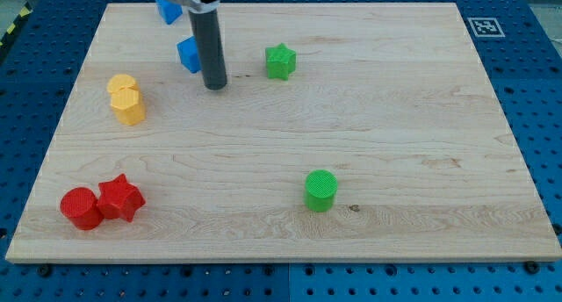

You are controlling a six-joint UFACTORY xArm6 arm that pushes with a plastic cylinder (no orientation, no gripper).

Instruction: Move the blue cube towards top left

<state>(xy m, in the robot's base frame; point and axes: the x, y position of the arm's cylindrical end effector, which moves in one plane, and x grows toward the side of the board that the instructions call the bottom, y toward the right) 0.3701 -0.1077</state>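
Note:
A blue cube [188, 53] sits near the top of the wooden board [369, 135], partly hidden by my dark rod. My tip [215, 86] rests on the board just right of and slightly below that cube, close to or touching it. A second blue block [168, 10] lies further up and to the left, near the board's top edge, partly cut off by the arm.
A green star [280, 61] is right of my tip. A yellow block [126, 99] is at the left. A red cylinder [80, 207] and a red star [120, 198] sit at the bottom left. A green cylinder [320, 190] is at the bottom centre.

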